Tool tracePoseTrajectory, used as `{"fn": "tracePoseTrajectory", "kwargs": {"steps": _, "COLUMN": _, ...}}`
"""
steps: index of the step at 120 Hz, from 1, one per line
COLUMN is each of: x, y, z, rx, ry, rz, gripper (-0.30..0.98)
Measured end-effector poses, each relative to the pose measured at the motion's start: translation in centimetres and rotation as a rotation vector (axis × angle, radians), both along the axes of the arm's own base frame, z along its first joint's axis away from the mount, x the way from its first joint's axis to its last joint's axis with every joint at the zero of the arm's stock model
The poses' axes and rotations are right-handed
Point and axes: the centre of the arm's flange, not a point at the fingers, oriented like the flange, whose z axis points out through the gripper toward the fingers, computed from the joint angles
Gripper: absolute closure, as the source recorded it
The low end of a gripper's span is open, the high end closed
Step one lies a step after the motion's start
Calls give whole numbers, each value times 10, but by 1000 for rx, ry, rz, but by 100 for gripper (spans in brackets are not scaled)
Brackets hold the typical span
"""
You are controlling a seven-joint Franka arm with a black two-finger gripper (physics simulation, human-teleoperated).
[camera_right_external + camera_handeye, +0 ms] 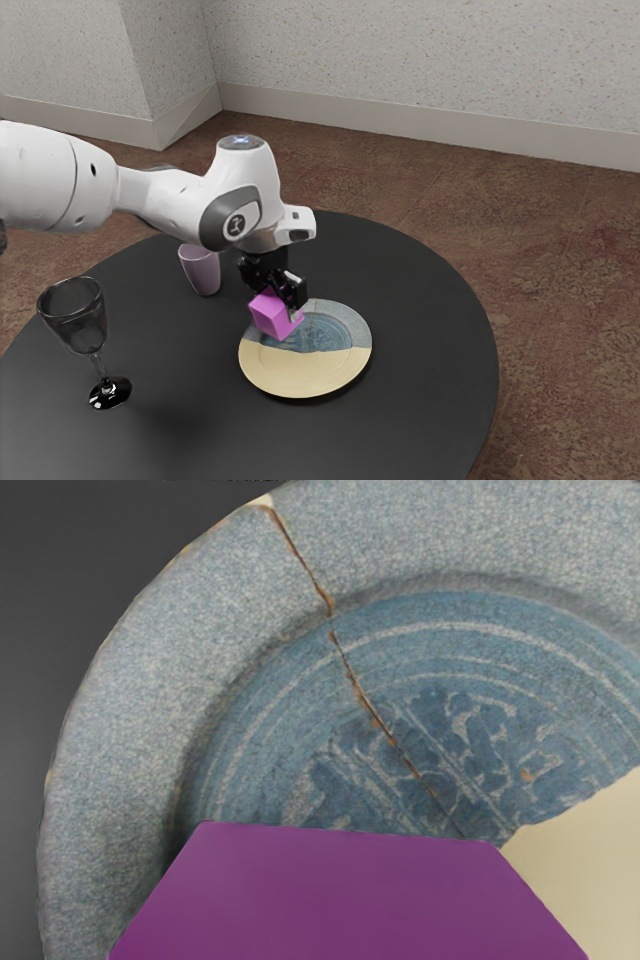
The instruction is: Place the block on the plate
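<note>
The round black table (430, 400) stood on a mottled brown carpet (560, 270), with a speckled wall (420, 60) and pale skirting behind. A stemmed glass (78, 318) stood toward the exterior view's left, a mauve cup (203, 272) farther back. The block (270, 316) looked nearly a cube, so I could pick out no long axis; it sat at a slant, one face toward the exterior camera, a lower corner pointing down at the plate (300, 375). The gripper (284, 308) had it grasped over the plate's blue part; whether they touched, I couldn't tell.
</note>
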Motion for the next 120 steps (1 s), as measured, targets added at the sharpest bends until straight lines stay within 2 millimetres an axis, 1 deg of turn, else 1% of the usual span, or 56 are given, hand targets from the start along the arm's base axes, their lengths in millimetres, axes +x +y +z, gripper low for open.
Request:
{"fn": "tracePoseTrajectory", "kwargs": {"steps": 13, "x": 9, "y": -11, "z": -16, "rx": -3, "ry": 14, "rz": 20, "gripper": 40}}
{"fn": "tracePoseTrajectory", "kwargs": {"steps": 22, "x": 11, "y": -16, "z": -20, "rx": -6, "ry": 17, "rz": 36, "gripper": 40}}
{"fn": "tracePoseTrajectory", "kwargs": {"steps": 26, "x": 11, "y": -17, "z": -21, "rx": -7, "ry": 18, "rz": 43, "gripper": 37}}
{"fn": "tracePoseTrajectory", "kwargs": {"steps": 36, "x": 11, "y": -22, "z": -19, "rx": -12, "ry": 15, "rz": 57, "gripper": 29}}
{"fn": "tracePoseTrajectory", "kwargs": {"steps": 46, "x": 8, "y": -29, "z": -11, "rx": -18, "ry": 6, "rz": 60, "gripper": 20}}
{"fn": "tracePoseTrajectory", "kwargs": {"steps": 58, "x": 6, "y": -30, "z": -3, "rx": -22, "ry": -4, "rz": 71, "gripper": 13}}
{"fn": "tracePoseTrajectory", "kwargs": {"steps": 64, "x": 5, "y": -29, "z": 9, "rx": -25, "ry": -19, "rz": 78, "gripper": 10}}
{"fn": "tracePoseTrajectory", "kwargs": {"steps": 77, "x": 3, "y": -24, "z": 45, "rx": -31, "ry": -71, "rz": 91, "gripper": 6}}
{"fn": "tracePoseTrajectory", "kwargs": {"steps": 90, "x": 4, "y": 8, "z": 82, "rx": -1, "ry": -121, "rz": 119, "gripper": 4}}
{"fn": "tracePoseTrajectory", "kwargs": {"steps": 97, "x": 2, "y": 22, "z": 102, "rx": 18, "ry": -141, "rz": 126, "gripper": 3}}
{"fn": "tracePoseTrajectory", "kwargs": {"steps": 107, "x": -6, "y": 34, "z": 127, "rx": 33, "ry": -156, "rz": 130, "gripper": 2}}
{"fn": "tracePoseTrajectory", "kwargs": {"steps": 120, "x": -18, "y": 40, "z": 157, "rx": 41, "ry": -167, "rz": 129, "gripper": 1}}
